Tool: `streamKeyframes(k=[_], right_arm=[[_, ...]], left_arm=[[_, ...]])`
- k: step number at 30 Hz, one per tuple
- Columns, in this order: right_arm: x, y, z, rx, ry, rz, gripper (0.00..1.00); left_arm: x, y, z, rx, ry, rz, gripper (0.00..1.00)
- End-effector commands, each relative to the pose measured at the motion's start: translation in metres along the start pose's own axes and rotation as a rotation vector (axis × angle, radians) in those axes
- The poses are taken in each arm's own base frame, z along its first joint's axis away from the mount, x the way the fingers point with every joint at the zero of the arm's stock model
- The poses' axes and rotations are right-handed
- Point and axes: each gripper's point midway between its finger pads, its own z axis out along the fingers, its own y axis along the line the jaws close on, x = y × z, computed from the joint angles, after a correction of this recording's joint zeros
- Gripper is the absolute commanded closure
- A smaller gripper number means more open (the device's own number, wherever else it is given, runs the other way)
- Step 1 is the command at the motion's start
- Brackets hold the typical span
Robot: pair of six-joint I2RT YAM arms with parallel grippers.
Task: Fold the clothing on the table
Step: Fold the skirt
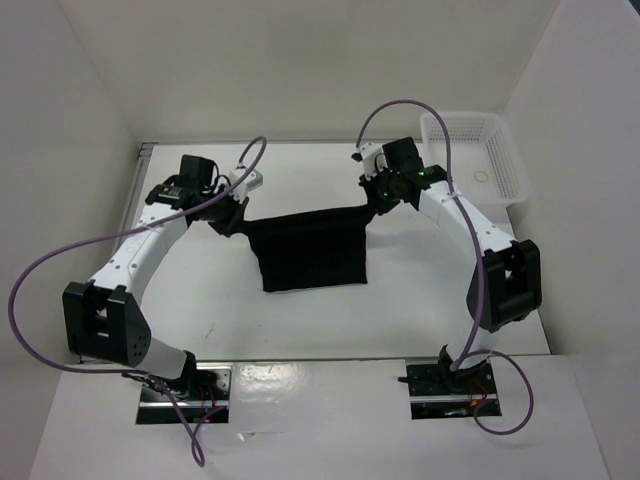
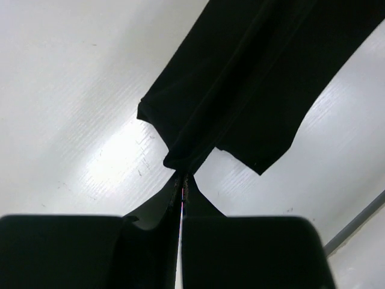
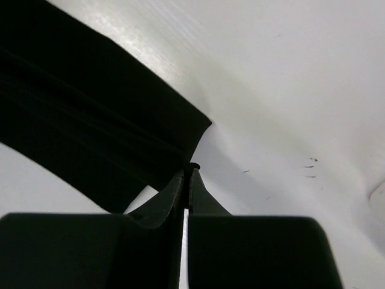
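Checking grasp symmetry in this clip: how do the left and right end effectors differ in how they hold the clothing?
The left end effector pinches a bunched corner of the clothing; the right end effector takes a flatter corner. The right end effector is close to the basket; the left end effector is far from it. Both are shut on the clothing, which is stretched between them.

Overhead I get bright, even light from above — the surface (image 1: pixel 300 320) is nearly blown out white, with only soft shadows beside the arms (image 1: pixel 140 258). In both wrist views a glare patch sits on the surface, the cloth (image 2: pixel 252 72) is flat black with faint fold detail, and my fingers (image 2: pixel 252 253) are blurred dark blocks.
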Motion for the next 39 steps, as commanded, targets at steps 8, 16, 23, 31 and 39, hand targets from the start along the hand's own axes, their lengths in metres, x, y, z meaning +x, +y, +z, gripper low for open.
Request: streamKeyframes(k=[8, 16, 23, 31, 39], right_arm=[[0.059, 0.055, -0.021, -0.173, 0.181, -0.175, 1.0], [0.094, 0.078, -0.02, -0.273, 0.298, -0.25, 1.0], [0.107, 0.091, -0.025, -0.343, 0.346, -0.308, 0.84], [0.108, 0.106, -0.045, -0.346, 0.341, -0.363, 0.32], [0.097, 0.133, -0.059, -0.407, 0.318, -0.389, 0.23]], left_arm=[[0.037, -0.019, -0.008, 0.008, 0.066, 0.141, 1.0], [0.057, -0.04, -0.004, 0.026, 0.133, 0.22, 0.98], [0.061, -0.049, -0.021, -0.021, 0.123, 0.29, 0.91], [0.048, -0.052, -0.065, -0.154, -0.023, 0.354, 0.63], [0.042, -0.045, -0.09, -0.284, -0.099, 0.255, 0.54]])
